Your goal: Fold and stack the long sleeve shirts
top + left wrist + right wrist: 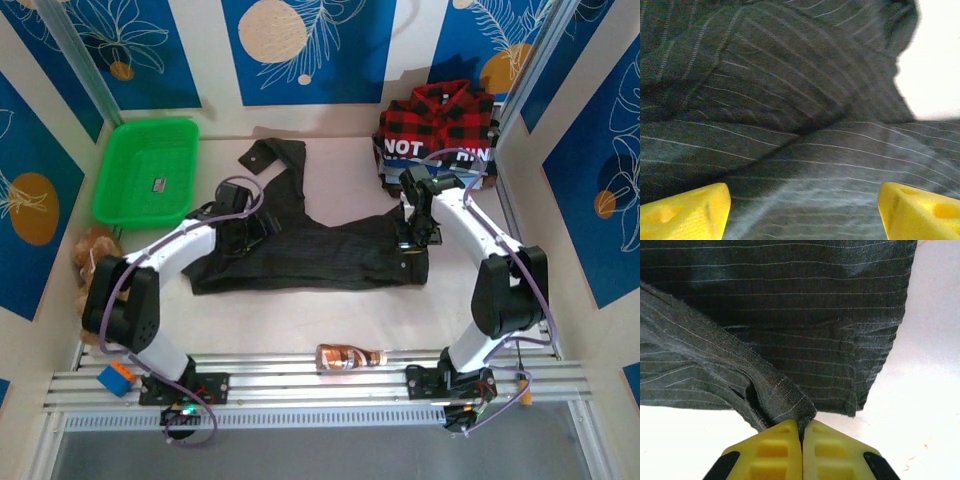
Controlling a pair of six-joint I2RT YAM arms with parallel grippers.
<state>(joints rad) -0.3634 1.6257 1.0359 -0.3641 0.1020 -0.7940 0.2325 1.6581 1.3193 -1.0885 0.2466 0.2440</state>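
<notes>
Top external: charcoal shirt (320, 250) lies spread on the table (340, 310). It is dark grey with fine pale pinstripes, body running 9-to-3 o'clock, one sleeve trailing toward 12. Plaid shirt (440, 112), red-and-black with white letters, sits folded at 1 o'clock on top of folded blue clothes. Count: one charcoal, one plaid, two grippers. Right gripper (415, 235) is down at the charcoal shirt's 3 o'clock edge. Right wrist view has the right gripper (801, 432) with its yellow fingers pressed together, pinching a doubled-over fold of the charcoal shirt (790, 315). Left gripper (248, 226) sits over the shirt's 9 o'clock end. Left wrist view has the left gripper (800, 210) spread wide, charcoal shirt (790, 125) close below it. Around: one green basket (135, 150) at 10 o'clock with a small dark item (160, 185) inside, one bottle (350, 356) lying on the rail at 6, a brown fuzzy lump (95, 255) at 9, can't tell what. Both arms cover parts of the charcoal shirt from above.
</notes>
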